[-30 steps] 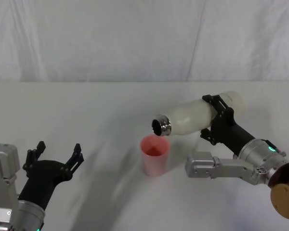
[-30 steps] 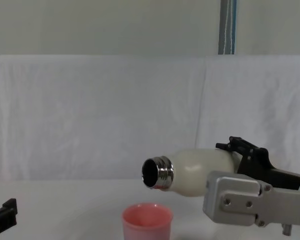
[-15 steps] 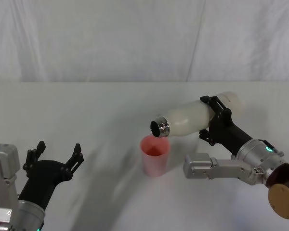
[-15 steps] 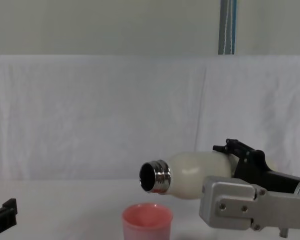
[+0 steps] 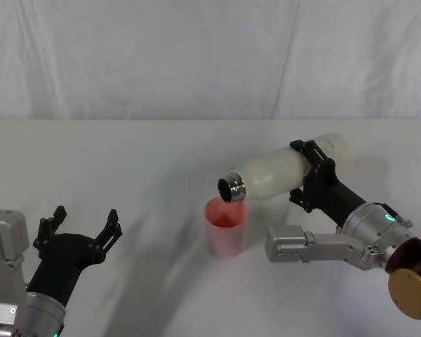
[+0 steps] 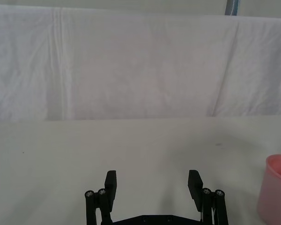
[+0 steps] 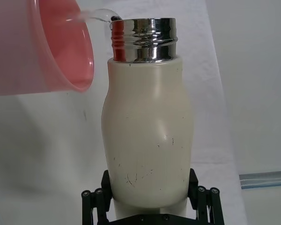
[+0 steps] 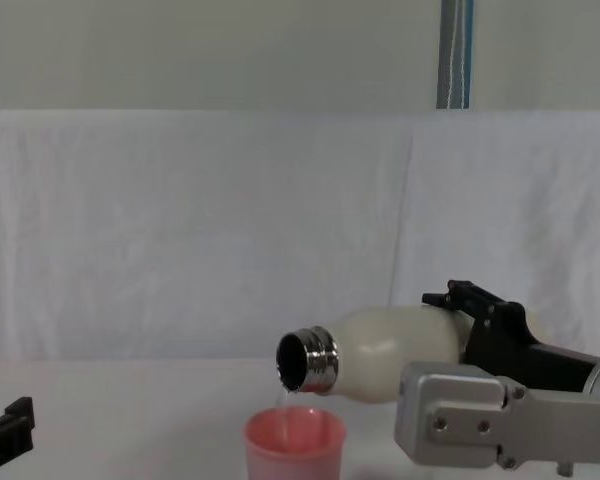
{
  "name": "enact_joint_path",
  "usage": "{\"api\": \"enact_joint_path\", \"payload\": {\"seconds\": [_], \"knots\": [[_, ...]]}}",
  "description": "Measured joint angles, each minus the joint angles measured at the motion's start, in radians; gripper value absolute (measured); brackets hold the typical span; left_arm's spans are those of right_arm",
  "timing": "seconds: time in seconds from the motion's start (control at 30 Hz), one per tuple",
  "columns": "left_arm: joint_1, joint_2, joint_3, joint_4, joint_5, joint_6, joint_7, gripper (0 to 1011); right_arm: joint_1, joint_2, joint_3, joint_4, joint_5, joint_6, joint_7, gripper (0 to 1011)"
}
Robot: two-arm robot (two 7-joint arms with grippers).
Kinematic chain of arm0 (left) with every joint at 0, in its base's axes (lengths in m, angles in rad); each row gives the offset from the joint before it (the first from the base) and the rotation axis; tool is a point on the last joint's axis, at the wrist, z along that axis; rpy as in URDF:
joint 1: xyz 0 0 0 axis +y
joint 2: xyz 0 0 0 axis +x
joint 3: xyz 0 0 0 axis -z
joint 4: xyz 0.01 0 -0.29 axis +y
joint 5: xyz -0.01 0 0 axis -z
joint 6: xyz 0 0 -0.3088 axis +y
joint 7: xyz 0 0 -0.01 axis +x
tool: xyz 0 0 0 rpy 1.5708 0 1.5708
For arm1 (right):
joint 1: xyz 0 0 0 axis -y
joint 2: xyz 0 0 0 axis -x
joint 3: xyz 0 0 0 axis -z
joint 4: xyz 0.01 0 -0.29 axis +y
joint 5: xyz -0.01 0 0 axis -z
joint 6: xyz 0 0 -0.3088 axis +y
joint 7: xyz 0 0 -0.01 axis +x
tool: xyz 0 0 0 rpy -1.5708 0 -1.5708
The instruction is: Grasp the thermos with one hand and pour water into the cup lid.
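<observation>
- Grasp: done. The right gripper (image 5: pixel 310 177), right of centre in the head view, has its fingers (image 7: pixel 99 199) clamped on either side of the thermos (image 5: pixel 288 168) near its base end, holding it clear of the tabletop (image 5: pixel 126 161)
- Tilt: done. The thermos lies close to level with its steel neck (image 8: pixel 308 359) dipped a little toward the left of the chest view, mouth open and uncapped
- Aim: the neck sits just above the far rim of the cup (image 5: pixel 225 226), which stands upright on the tabletop at the centre of the head view, low centre in the chest view (image 8: pixel 294 442)
- Pour: it looks to have just begun. In the right wrist view a clear stream of water (image 7: pixel 96 15) arcs from the lip of the neck into the pink cup (image 7: pixel 51 47); a thin trickle also shows under the mouth in the chest view
- Fill level: cannot tell how much water is in the cup; its inside looks pink and mostly dry from the head view
- Left gripper (image 5: pixel 81 225): idle at the lower left of the head view, fingers (image 6: pixel 110 183) spread wide and holding nothing, well apart from the cup
- Left to do, as I judge it: go on pouring until the cup has enough, tip the thermos back upright, then set it down on the tabletop
</observation>
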Motion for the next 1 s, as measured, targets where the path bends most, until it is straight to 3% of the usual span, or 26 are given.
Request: {"api": "enact_joint_path", "payload": {"seconds": [1.0], "knots": [[0.000, 0.000, 0.000, 0.000, 0.000, 0.000, 0.000, 1001, 0.008, 0.005, -0.001, 0.012, -0.004, 0.001, -0.010, 951]]}}
